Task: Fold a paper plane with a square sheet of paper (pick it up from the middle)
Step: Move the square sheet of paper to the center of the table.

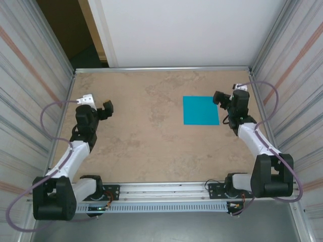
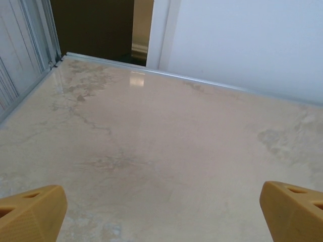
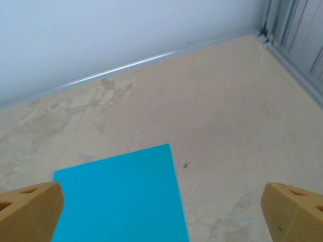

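The square sheet of paper (image 1: 201, 110) lies flat and unfolded on the table, right of centre; it is plain turquoise-blue. In the right wrist view the sheet (image 3: 118, 199) fills the lower left, its far edge facing the back wall. My right gripper (image 1: 220, 98) hovers at the sheet's right edge, open, its yellow fingertips (image 3: 30, 206) wide apart with nothing between them. My left gripper (image 1: 107, 109) is at the left side of the table, far from the paper, open over bare tabletop, its fingertips (image 2: 30, 212) spread wide.
The beige marbled table (image 1: 146, 146) is fenced by corrugated metal walls (image 1: 30, 75) on both sides and a white panel (image 1: 181, 30) at the back. A dark opening (image 1: 70, 30) sits at the back left. A metal rail (image 1: 161, 191) runs along the near edge.
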`<state>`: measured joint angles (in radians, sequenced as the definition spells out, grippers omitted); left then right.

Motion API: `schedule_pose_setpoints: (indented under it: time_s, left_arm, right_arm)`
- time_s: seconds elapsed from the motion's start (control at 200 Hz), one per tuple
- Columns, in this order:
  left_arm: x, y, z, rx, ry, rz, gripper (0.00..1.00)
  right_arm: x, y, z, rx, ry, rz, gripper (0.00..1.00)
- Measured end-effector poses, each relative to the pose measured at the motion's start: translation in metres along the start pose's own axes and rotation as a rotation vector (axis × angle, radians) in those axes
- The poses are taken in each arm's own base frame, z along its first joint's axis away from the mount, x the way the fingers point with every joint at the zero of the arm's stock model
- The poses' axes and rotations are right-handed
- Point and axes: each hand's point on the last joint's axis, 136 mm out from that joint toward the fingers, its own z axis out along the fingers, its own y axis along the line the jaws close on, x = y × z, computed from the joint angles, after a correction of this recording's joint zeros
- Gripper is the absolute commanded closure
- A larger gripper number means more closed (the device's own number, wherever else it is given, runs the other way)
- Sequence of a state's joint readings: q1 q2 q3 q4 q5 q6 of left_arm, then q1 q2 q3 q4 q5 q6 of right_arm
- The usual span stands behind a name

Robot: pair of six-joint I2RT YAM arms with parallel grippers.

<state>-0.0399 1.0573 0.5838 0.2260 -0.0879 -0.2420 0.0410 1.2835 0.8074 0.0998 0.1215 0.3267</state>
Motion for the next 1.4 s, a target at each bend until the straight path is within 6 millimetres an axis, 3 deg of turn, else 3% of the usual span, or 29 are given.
schedule_pose_setpoints:
  time_s: [0.06, 0.16, 0.281, 0.436, 0.611, 0.827, 1.062, 1.193, 1.403]
  left_arm:
    - [-0.006, -0.006, -0.004, 0.017, 0.038, -0.064, 0.01]
    - [-0.002, -0.019, -0.008, 0.076, 0.114, -0.149, 0.01]
    - [0.021, -0.039, -0.007, 0.181, 0.228, -0.229, 0.01]
    - [0.055, -0.068, 0.000, 0.287, 0.376, -0.293, 0.02]
    - [0.093, -0.109, 0.006, 0.375, 0.534, -0.298, 0.04]
    - [0.106, -0.140, 0.015, 0.439, 0.593, -0.313, 0.07]
    - [0.115, -0.155, 0.025, 0.465, 0.645, -0.337, 0.08]
    - [0.117, -0.160, 0.027, 0.476, 0.660, -0.338, 0.08]
    - [0.117, -0.160, 0.026, 0.479, 0.662, -0.338, 0.06]
  right_arm:
    - [-0.001, 0.010, 0.003, -0.018, 0.059, 0.042, 0.01]
    - [0.018, 0.031, 0.019, -0.054, 0.211, 0.085, 0.01]
    - [0.057, 0.057, 0.039, -0.104, 0.388, 0.126, 0.01]
    - [0.113, 0.093, 0.042, -0.180, 0.583, 0.175, 0.01]
    - [0.137, 0.125, 0.053, -0.210, 0.683, 0.200, 0.01]
    - [0.132, 0.122, 0.079, -0.154, 0.708, 0.237, 0.03]
    - [0.138, 0.086, 0.111, -0.042, 0.753, 0.297, 0.04]
    - [0.148, 0.072, 0.114, 0.001, 0.787, 0.313, 0.03]
    - [0.154, 0.083, 0.109, -0.008, 0.805, 0.292, 0.04]
